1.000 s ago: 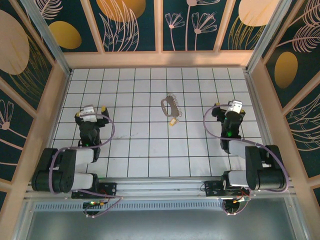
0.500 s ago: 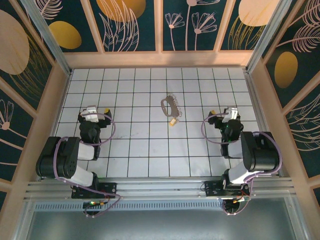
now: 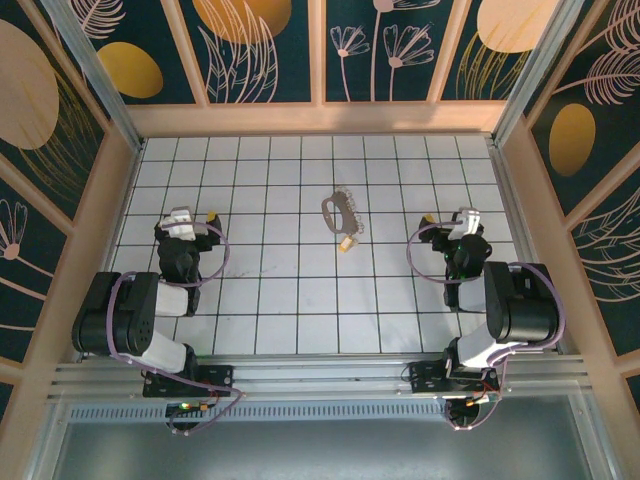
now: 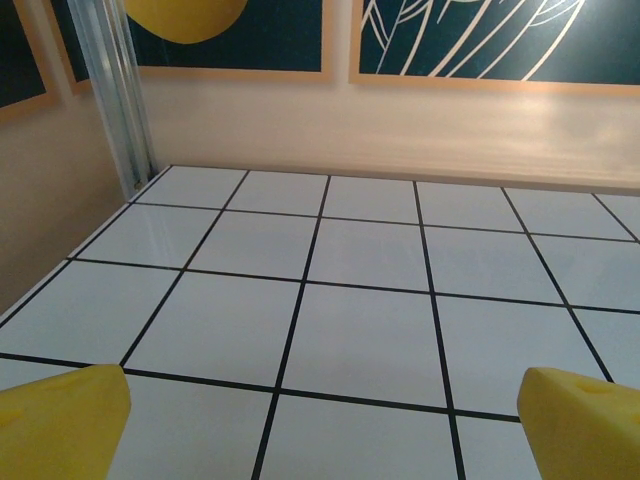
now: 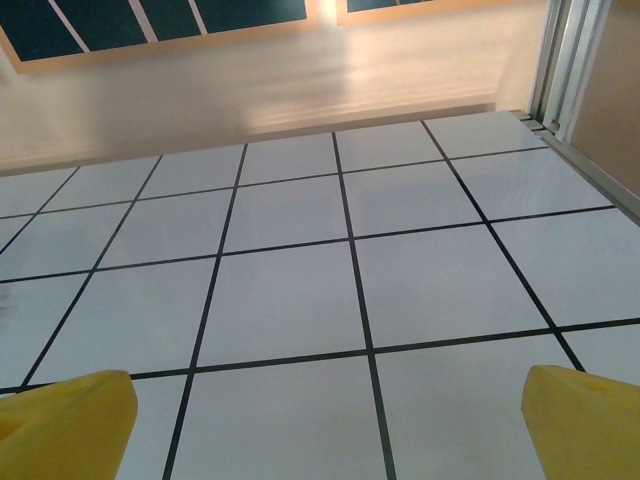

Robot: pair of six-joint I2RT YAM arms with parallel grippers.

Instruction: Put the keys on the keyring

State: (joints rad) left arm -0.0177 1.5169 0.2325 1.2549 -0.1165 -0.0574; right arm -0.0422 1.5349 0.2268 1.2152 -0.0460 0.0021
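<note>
I find the keyring [image 3: 338, 210] lying flat on the tiled table [image 3: 290, 300], a little right of centre in the far half. The small gold key [image 3: 346, 243] lies at the ring's near end. I cannot tell whether it touches the ring or is threaded on it. The left gripper [image 3: 186, 218] sits low on the left side and the right gripper [image 3: 448, 221] on the right — both well apart from the ring. Each has its jaws spread wide and holds nothing — bare tiles lie between the yellow fingertips [image 4: 62, 425] in both wrist views.
</note>
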